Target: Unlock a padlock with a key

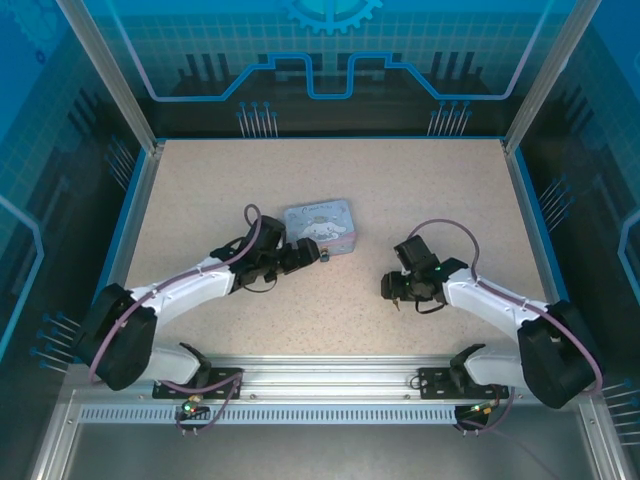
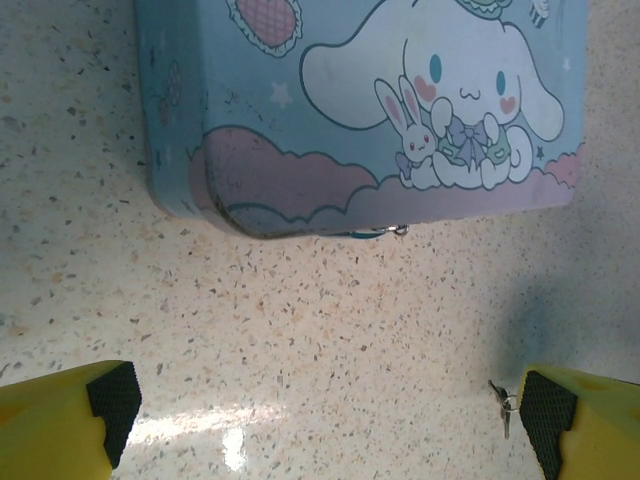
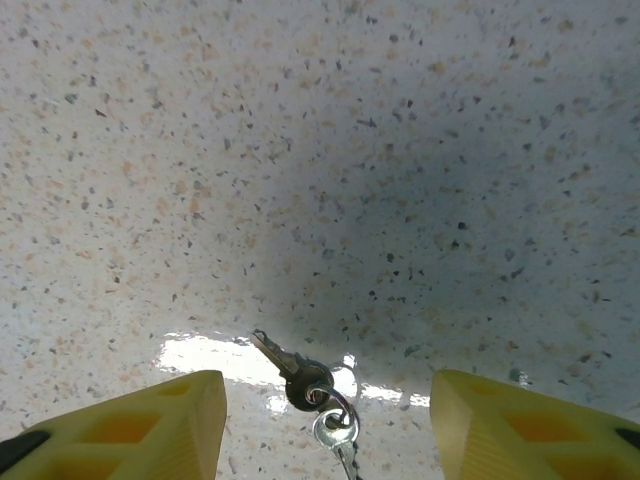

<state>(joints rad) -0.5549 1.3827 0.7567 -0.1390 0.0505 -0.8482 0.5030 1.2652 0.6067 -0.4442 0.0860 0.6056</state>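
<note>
Picking up the key (image 3: 298, 378) is the step in hand, judged from the layout. The key lies flat on the tabletop (image 3: 420, 150), joined by a small ring to what looks like a 2nd key. Its blade points away from the wrist camera. The right end effector (image 1: 398, 292) hangs low over it with fingers partly spread, 1 on each side. They touch neither key nor ring, and nothing is pinched.

The left end effector (image 2: 330, 400) is spread wide and empty, over the tabletop just in front of the tin (image 2: 300, 120). A tiny metal item, probably the padlock (image 2: 503, 406), is at the tin's front. It is too small to confirm.

Procedure:
1. Centre the fingers on the key head, not the ring, so the blade projects free for insertion.
2. Lower until the fingertips meet the tabletop. The key is thin and flat, so a high closure will likely miss it.
3. Close slowly. The ring and 2nd key may swing or snag.
4. Check that the blade sits straight before approaching the padlock.

Caution: the tabletop is glossy, so the key may slide.
</note>
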